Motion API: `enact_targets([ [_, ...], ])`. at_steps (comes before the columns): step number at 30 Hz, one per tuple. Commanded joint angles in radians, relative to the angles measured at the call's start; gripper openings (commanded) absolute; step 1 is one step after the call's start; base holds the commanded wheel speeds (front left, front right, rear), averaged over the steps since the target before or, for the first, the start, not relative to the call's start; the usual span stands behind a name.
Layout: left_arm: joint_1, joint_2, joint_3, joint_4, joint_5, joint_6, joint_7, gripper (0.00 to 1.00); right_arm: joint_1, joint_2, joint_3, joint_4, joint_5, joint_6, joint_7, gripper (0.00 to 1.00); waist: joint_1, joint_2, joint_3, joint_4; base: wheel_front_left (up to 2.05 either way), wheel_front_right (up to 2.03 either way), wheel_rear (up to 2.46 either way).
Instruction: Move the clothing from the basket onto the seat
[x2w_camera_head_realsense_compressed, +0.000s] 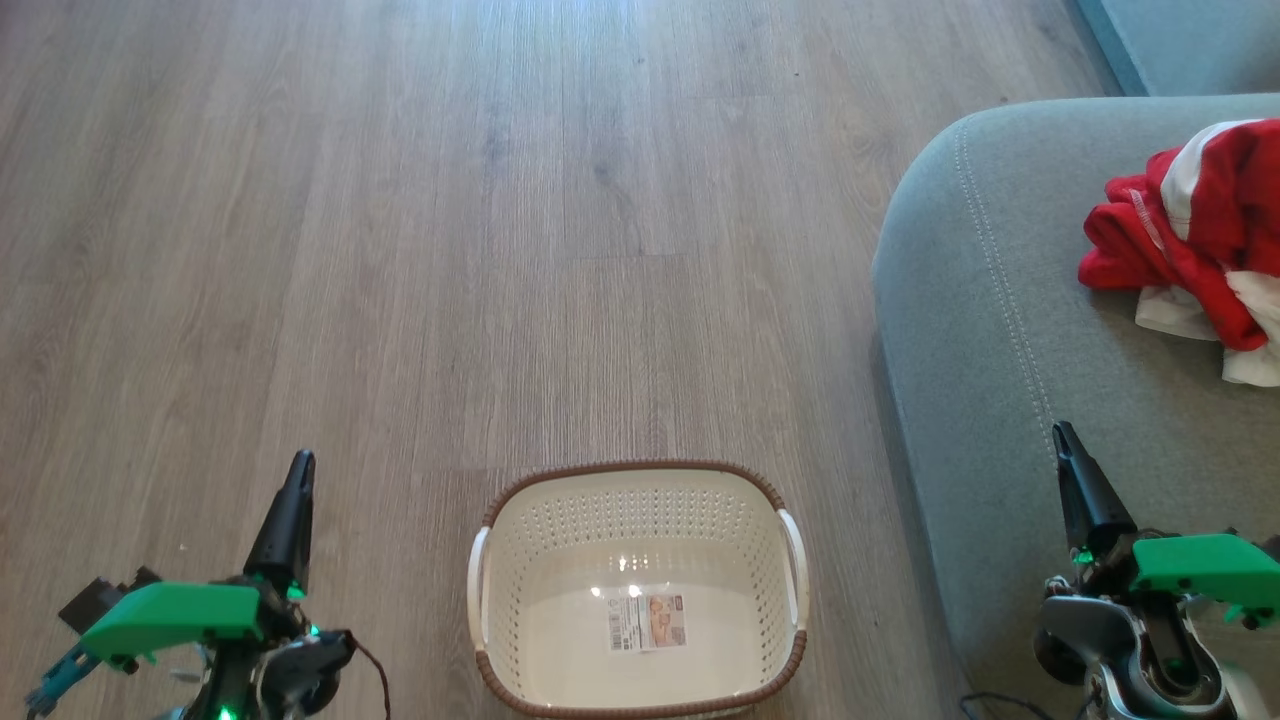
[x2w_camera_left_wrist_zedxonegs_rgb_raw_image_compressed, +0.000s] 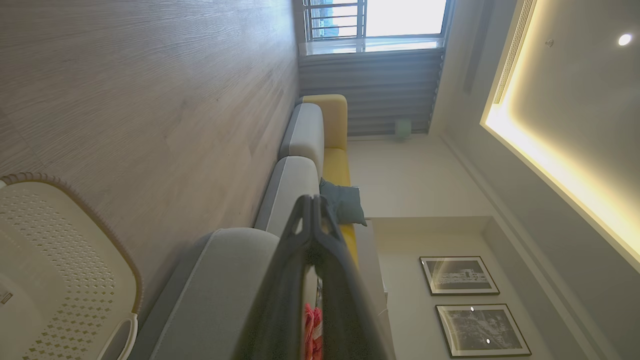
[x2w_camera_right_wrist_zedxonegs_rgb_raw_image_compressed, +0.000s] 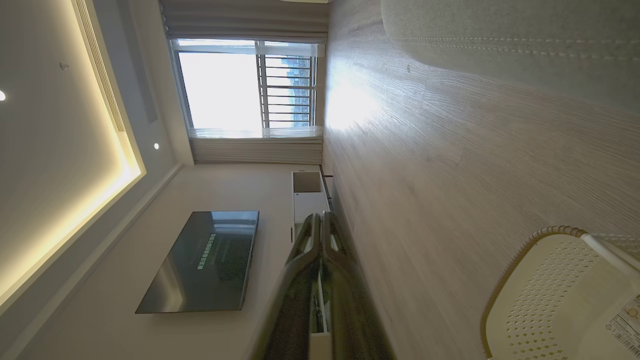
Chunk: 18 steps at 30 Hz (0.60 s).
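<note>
On the floor (x2w_camera_head_realsense_compressed: 400, 250) sits the empty basket (x2w_camera_head_realsense_compressed: 560, 540). The left claw (x2w_camera_head_realsense_compressed: 303, 458) and right claw (x2w_camera_head_realsense_compressed: 1060, 430), clenched on nothing, could swing and tip it.

The clothing (x2w_camera_head_realsense_compressed: 1195, 235) and the seat (x2w_camera_head_realsense_compressed: 1000, 330) are cut off at the head view's right edge, and the label (x2w_camera_head_realsense_compressed: 648, 622) in the basket (x2w_camera_head_realsense_compressed: 640, 466) seems too small to read.

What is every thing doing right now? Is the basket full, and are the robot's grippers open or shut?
basket, upright on the floor, nothing inside but a label
clothing, crumpled heap lying on the seat
seat, carrying the clothing
left gripper, shut, holding nothing
right gripper, shut, holding nothing
</note>
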Motion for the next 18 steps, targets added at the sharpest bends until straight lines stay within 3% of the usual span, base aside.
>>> enact_targets([
  [1,-0.047,0.008,0.034,-0.032,-0.004,-0.009,0.004,0.00,-0.037,-0.003,0.017,-0.039,0.006,0.000,0.006,0.00,0.0000,0.0000,0.000,0.000,0.00,0.00,0.00],
  [18,-0.047,0.008,0.034,-0.032,-0.004,-0.009,0.004,0.00,-0.037,-0.003,0.017,-0.039,0.006,0.000,0.006,0.00,0.0000,0.0000,0.000,0.000,0.00,0.00,0.00],
])
